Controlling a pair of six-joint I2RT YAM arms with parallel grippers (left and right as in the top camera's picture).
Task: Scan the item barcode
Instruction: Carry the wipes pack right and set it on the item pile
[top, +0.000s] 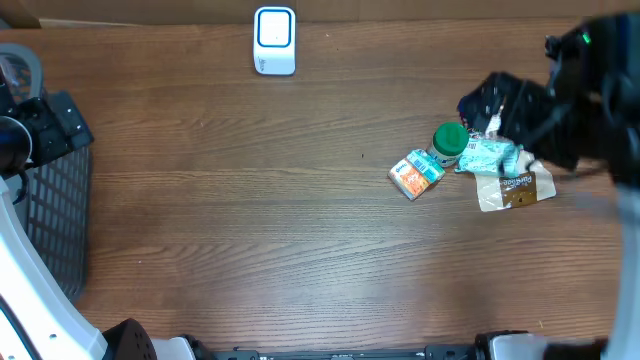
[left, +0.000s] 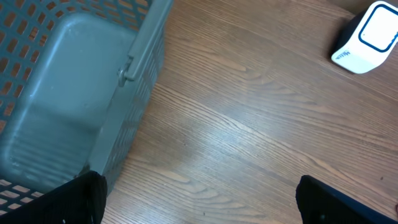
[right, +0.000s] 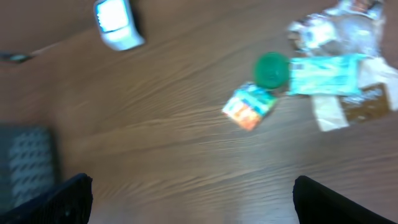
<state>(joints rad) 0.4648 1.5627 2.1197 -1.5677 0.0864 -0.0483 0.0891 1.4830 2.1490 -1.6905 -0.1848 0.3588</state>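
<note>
A small pile of items lies at the table's right: a green-lidded jar (top: 449, 142), an orange and blue box (top: 416, 174), a teal packet (top: 490, 155) and a brown pouch (top: 515, 188). No barcode shows on any of them. The white scanner (top: 275, 40) stands at the back centre. My right gripper (right: 199, 205) is open and empty, high above bare wood, with the box (right: 249, 107) and jar (right: 272, 68) ahead of it; the view is blurred. My left gripper (left: 199, 211) is open and empty beside the basket, the scanner (left: 367, 37) far ahead on its right.
A grey plastic basket (top: 50, 200) stands at the table's left edge, under my left arm. A crumpled clear wrapper (right: 339, 28) lies behind the teal packet. My right arm (top: 560, 100) hangs over the pile's far side.
</note>
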